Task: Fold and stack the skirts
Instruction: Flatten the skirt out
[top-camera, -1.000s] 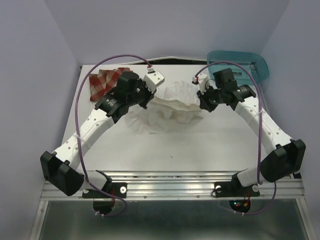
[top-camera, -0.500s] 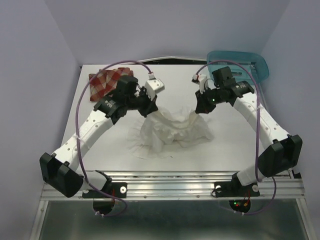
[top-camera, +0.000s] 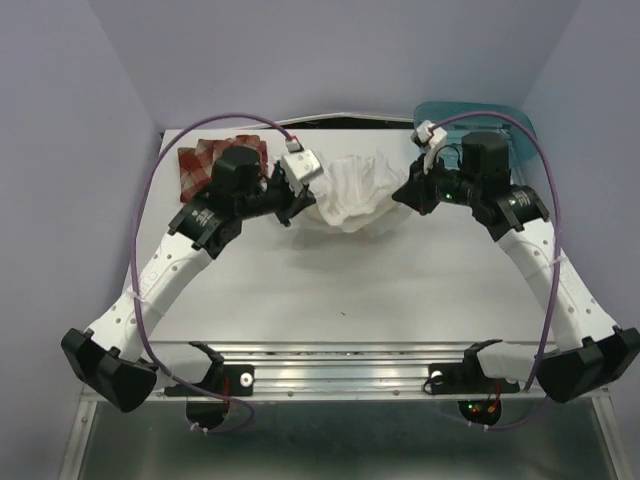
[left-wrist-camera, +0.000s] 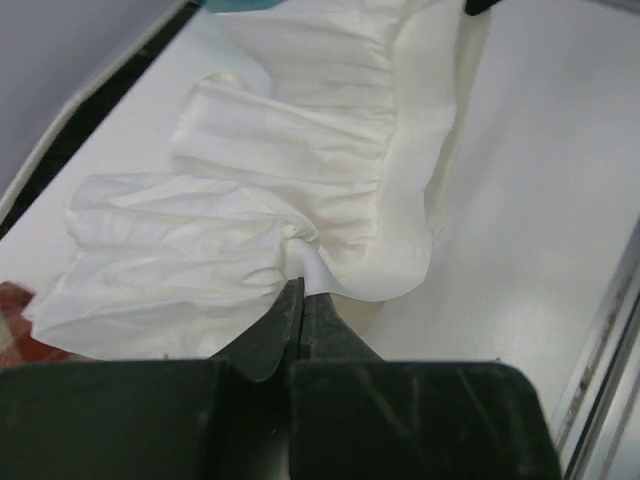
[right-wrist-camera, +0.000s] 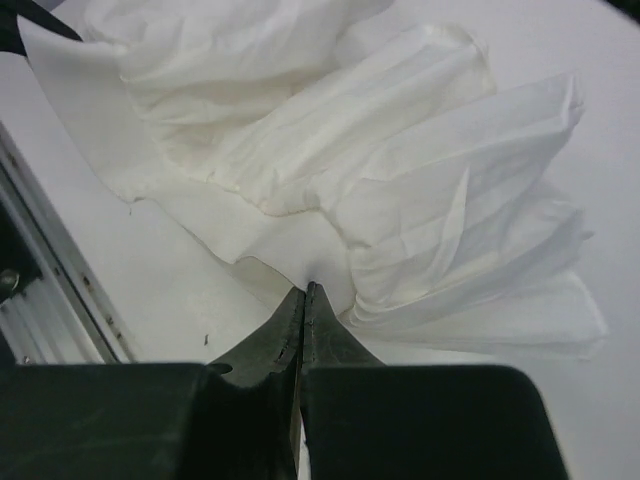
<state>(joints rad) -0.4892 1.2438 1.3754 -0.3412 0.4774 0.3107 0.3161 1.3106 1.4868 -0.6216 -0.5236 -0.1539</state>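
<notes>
My left gripper (left-wrist-camera: 300, 288) has its jaws pinched fully together on a thin fold at the edge of the white skirt (top-camera: 355, 188). My right gripper (right-wrist-camera: 304, 292) is clamped just as tightly on another edge of the same cloth, with no gap showing between its fingers. The skirt stretches between the two grippers as a crumpled, pleated band. In both wrist views its loose folds hang in the air above the white table (top-camera: 350, 290).

Taking the teal basket (top-camera: 500, 122) in the far right corner as my marker, the right gripper sits just left of it and a little nearer to me, and the arm's wrist overlaps the basket's front rim in the top view. The white skirt is next, further left of the basket, and the left gripper holds its far end. The plaid skirt (top-camera: 200, 163) lies flat well apart from the basket, at the opposite far corner beyond the left arm, and neither gripper touches it.
</notes>
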